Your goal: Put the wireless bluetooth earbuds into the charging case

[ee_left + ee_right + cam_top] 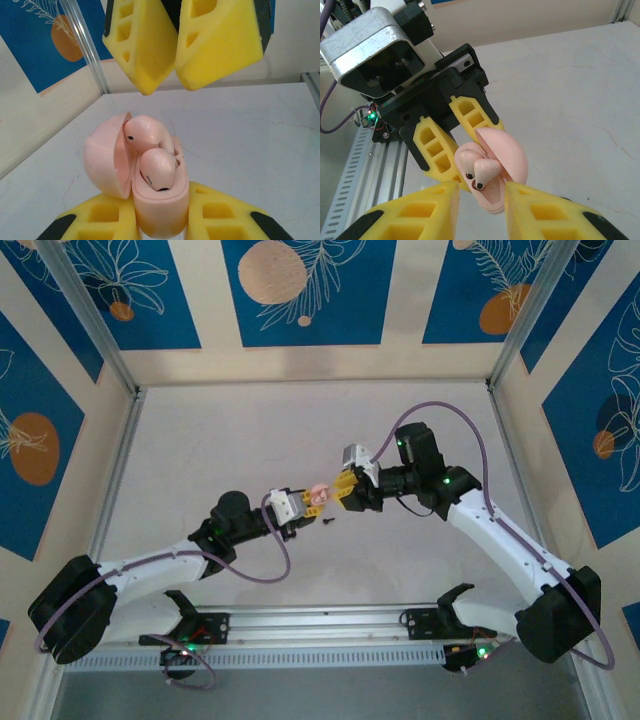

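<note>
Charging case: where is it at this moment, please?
In the top view, the charging case is near the middle of the table, held open in the fingers of the left gripper, facing the right gripper.

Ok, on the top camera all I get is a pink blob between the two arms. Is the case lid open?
Observer: Yes. In the left wrist view the charging case has its lid hinged open to one side.
Operator: Are the earbuds in it?
Observer: Both pink earbuds sit in the case with their tops sticking up. I cannot tell whether they are fully seated.
Operator: Who has the case?
Observer: The left fingers clamp the case body from both sides. The right fingers hang just above it, holding nothing.
</note>
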Controlling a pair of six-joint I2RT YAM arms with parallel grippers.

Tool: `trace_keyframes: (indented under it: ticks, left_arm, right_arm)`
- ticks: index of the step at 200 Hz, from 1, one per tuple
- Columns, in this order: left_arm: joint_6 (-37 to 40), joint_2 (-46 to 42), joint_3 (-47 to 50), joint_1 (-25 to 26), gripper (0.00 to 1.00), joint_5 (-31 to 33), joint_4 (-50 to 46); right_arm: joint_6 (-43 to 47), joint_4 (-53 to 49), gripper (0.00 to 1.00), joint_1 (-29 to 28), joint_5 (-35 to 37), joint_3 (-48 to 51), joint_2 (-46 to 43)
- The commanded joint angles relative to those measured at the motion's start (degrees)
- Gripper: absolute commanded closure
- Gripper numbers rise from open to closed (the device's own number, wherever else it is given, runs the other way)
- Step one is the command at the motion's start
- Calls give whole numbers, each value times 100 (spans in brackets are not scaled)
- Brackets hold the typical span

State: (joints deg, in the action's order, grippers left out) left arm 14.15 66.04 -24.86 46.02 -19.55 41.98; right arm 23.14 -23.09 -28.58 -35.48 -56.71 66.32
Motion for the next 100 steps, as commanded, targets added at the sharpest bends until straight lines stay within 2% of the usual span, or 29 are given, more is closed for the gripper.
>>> trace_keyframes:
  ticks: [1, 100]
  left_arm:
    - [156, -127, -80, 50, 80, -119, 100]
    - [140, -144, -128, 52, 80, -108, 15]
  right_arm:
    - [7, 76, 71, 8, -266, 105, 30]
    - [-139, 94, 75, -172, -259, 63, 323]
